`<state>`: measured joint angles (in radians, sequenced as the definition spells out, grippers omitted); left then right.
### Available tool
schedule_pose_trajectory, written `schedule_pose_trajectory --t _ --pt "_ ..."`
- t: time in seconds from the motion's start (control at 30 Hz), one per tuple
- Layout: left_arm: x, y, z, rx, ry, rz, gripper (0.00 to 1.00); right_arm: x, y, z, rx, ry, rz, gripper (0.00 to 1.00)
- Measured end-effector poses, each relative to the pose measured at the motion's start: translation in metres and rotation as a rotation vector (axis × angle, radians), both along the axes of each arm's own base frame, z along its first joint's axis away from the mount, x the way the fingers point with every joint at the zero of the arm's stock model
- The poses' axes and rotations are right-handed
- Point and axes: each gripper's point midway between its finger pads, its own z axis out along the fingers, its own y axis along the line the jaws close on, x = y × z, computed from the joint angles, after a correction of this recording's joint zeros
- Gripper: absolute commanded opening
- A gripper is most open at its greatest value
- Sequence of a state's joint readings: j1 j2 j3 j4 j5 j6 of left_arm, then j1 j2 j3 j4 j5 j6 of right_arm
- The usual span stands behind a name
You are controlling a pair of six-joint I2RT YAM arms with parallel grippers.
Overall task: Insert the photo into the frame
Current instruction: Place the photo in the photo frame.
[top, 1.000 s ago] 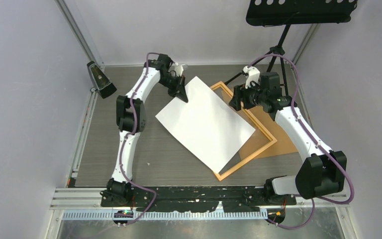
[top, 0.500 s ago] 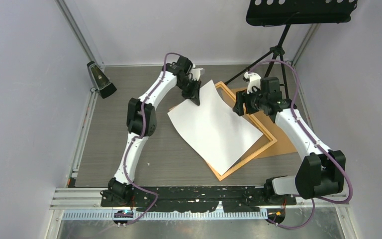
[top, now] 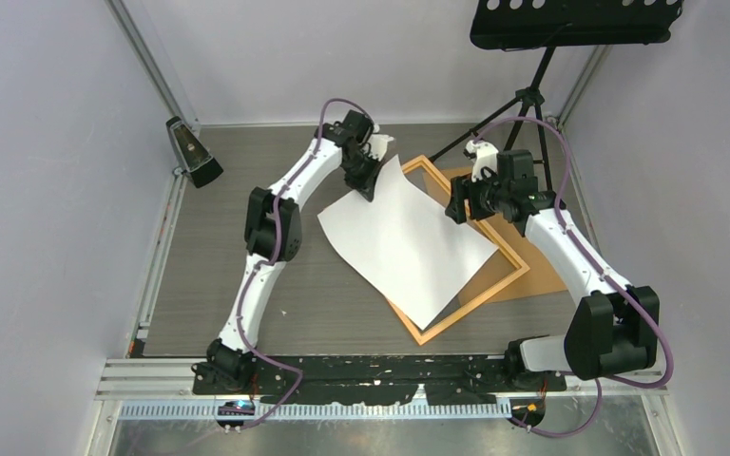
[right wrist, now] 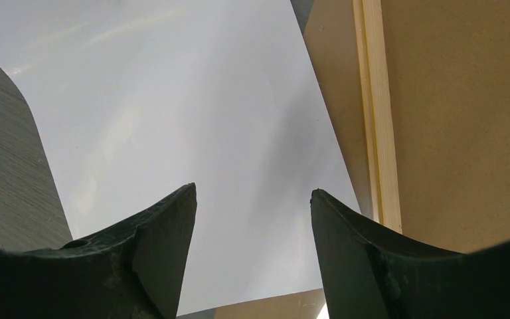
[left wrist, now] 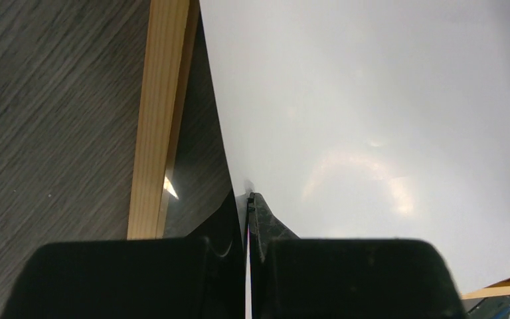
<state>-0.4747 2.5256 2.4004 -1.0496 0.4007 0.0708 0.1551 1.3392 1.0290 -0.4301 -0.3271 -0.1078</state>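
left jaws: pressed together, pinching the photo (left wrist: 372, 100) edge; right jaws: spread wide above photo

Robot lab test cell — plain pale wall panels (top: 48, 190) on aluminium rails (top: 149, 59), grey wood-grain table (top: 323, 304), left arm (top: 271, 223) and right arm (top: 570, 252) bolted at its near edge, black tripod (top: 532, 95) behind.

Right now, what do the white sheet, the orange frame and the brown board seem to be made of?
The photo: glossy-looking paper; it curls where the left gripper pinches it and shows soft glare. The frame: probably wood, matte, with faint grain lines. The backing board: flat, matte, uniform brown, perhaps fibreboard or card.
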Motion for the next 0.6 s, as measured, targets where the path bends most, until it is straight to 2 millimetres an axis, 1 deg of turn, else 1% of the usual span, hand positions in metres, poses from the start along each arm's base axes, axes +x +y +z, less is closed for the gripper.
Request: schedule_pose_trajectory --t 0.1,0.27,0.37,0.47,0.6 --pt "-0.001 -0.007 -0.001 0.023 -0.044 -0.050 0.00 0.000 0.000 -0.002 0.000 0.001 0.000 0.70" --pt "-0.013 -0.031 -0.002 0.040 -0.089 -0.131 0.00 -0.002 -0.001 -0.005 -0.002 0.008 -0.001 0.70" --pt "-0.018 -0.041 -0.001 0.042 -0.105 -0.154 0.00 -0.002 -0.001 -0.007 -0.002 0.009 -0.002 0.70" --pt "-0.016 -0.046 0.000 0.034 -0.117 -0.141 0.00 -0.003 -0.002 -0.009 -0.003 0.016 -0.005 0.70" --pt "-0.006 -0.046 0.002 0.031 -0.128 -0.077 0.00 -0.003 -0.004 -0.011 -0.005 0.018 -0.011 0.70"
